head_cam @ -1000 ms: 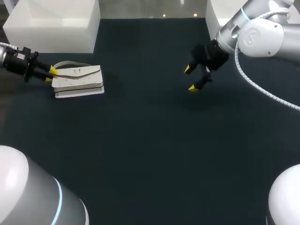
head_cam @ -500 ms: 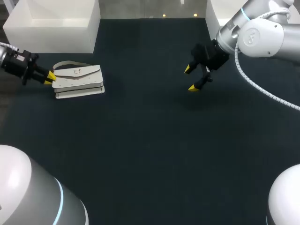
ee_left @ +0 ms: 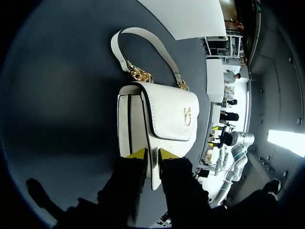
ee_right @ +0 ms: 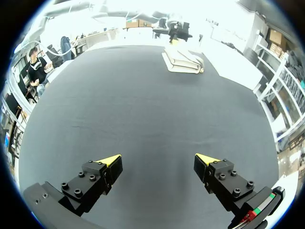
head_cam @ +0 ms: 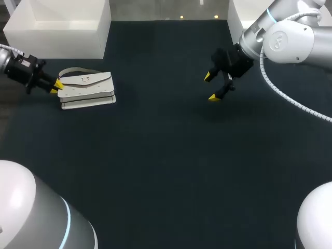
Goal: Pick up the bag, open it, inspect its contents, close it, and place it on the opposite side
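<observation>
Bag [head_cam: 86, 89] lies flat near the counter's [head_cam: 166, 155] left edge. Left claw [ee_left: 151, 153] at its end, grip cannot be told. Right claw [ee_right: 158, 160] wide open, empty.

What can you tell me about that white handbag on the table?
The white handbag looks like leather, with dark-edged seams, a front flap shut by a gold clasp, and a curved handle on gold chain links. It lies flat on the dark table, at its left side, and the left gripper pinches its end.
</observation>
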`<state>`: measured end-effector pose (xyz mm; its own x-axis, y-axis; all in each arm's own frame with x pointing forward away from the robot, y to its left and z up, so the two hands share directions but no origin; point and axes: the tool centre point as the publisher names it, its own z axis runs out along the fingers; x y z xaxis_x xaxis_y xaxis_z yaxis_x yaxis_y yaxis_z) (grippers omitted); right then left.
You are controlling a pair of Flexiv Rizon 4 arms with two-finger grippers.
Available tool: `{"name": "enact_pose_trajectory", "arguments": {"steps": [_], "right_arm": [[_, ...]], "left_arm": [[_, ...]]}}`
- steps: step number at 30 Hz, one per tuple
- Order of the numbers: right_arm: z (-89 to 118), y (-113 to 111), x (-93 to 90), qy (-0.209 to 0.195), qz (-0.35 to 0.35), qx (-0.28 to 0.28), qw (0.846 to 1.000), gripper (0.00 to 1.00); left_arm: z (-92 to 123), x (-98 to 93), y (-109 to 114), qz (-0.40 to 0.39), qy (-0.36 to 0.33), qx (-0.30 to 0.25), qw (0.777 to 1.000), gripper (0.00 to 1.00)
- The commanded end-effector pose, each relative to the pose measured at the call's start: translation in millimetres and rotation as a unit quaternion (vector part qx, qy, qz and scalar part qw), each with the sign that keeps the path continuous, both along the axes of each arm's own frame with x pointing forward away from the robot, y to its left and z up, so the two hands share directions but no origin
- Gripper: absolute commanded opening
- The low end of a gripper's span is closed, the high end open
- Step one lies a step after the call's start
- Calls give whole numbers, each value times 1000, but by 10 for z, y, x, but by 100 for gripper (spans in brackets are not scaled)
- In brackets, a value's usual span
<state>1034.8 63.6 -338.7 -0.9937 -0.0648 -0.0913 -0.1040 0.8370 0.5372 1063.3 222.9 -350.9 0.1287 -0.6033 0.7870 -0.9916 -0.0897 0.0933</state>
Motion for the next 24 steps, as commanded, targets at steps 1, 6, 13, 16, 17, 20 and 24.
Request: {"name": "enact_pose_trajectory", "arguments": {"steps": [1, 6, 13, 16, 17, 20, 24], "right_arm": [[-2, 4, 5, 0, 0, 0, 1000, 100], [-2, 4, 5, 0, 0, 0, 1000, 100], [-2, 4, 5, 0, 0, 0, 1000, 100], [-2, 4, 5, 0, 0, 0, 1000, 100], [-2, 4, 5, 0, 0, 0, 1000, 100], [-2, 4, 5, 0, 0, 0, 1000, 100], [-2, 4, 5, 0, 0, 0, 1000, 100]], "left_arm": [[46, 36, 6, -6, 0, 8, 1000, 15], [0, 66, -21, 3, -15, 17, 1000, 20], [-29, 79, -30, 29, -45, 17, 998, 14], [-32, 74, -39, 34, -48, 15, 998, 5], [-33, 74, -38, 35, -49, 15, 998, 4], [-20, 63, -64, 33, -54, 15, 998, 0], [-2, 72, -186, -2, -52, 8, 999, 0]]}}
